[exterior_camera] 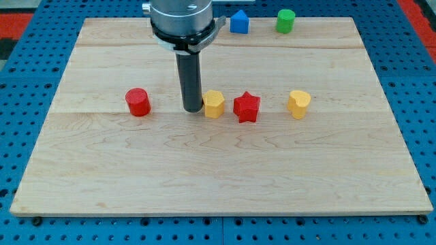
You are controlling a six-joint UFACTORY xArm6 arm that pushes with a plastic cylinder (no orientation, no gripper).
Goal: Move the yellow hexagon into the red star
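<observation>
The yellow hexagon [214, 104] sits near the board's middle. The red star [246, 107] lies just to its right, with a clear gap of bare board between them. My tip [193, 109] stands on the board right against the hexagon's left side. The dark rod rises straight up from it to the arm's mount at the view's top.
A red cylinder [138, 102] sits left of the tip. A yellow heart-like block [298, 103] sits right of the star. A blue block [239, 22] and a green cylinder [285, 20] stand at the top edge of the wooden board [218, 170].
</observation>
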